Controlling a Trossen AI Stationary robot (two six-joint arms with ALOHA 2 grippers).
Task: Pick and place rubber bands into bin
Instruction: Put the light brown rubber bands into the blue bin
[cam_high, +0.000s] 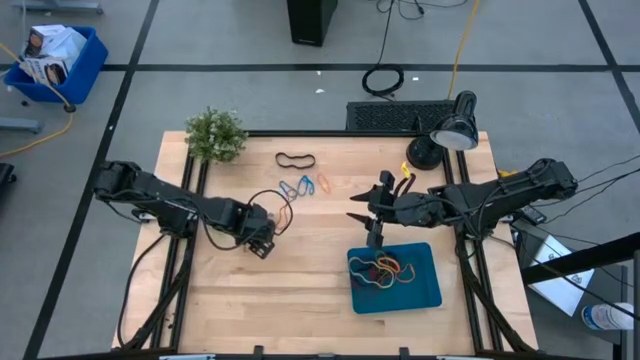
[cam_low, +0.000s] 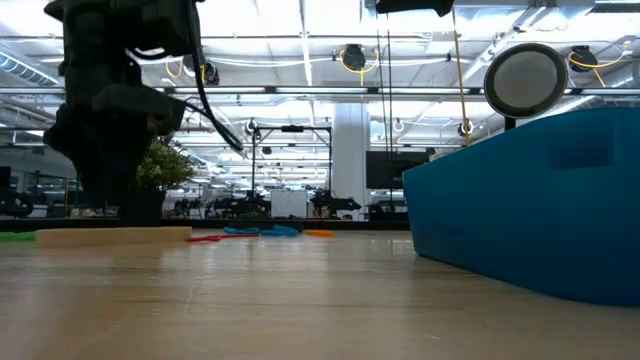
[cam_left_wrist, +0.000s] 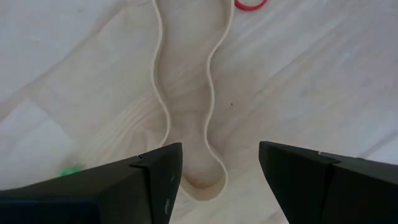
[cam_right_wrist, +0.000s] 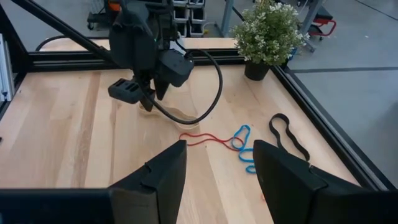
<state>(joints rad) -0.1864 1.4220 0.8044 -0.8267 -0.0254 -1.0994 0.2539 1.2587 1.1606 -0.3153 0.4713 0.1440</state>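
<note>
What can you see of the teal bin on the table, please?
The bin is a flat, shallow teal tray with rounded corners, plastic by its look. It lies flat on the wooden table, near the front edge on the right arm's side. Inside, a tangle of rubber bands in red, orange and dark colours sits toward one end. The right gripper hangs open beside it, not touching.

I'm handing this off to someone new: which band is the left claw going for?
Find the potted plant at the table's far left corner, then the left claw nearer the middle. Between its open fingers lies a tan rubber band, a long wavy loop, paler than the red one beyond.
</note>
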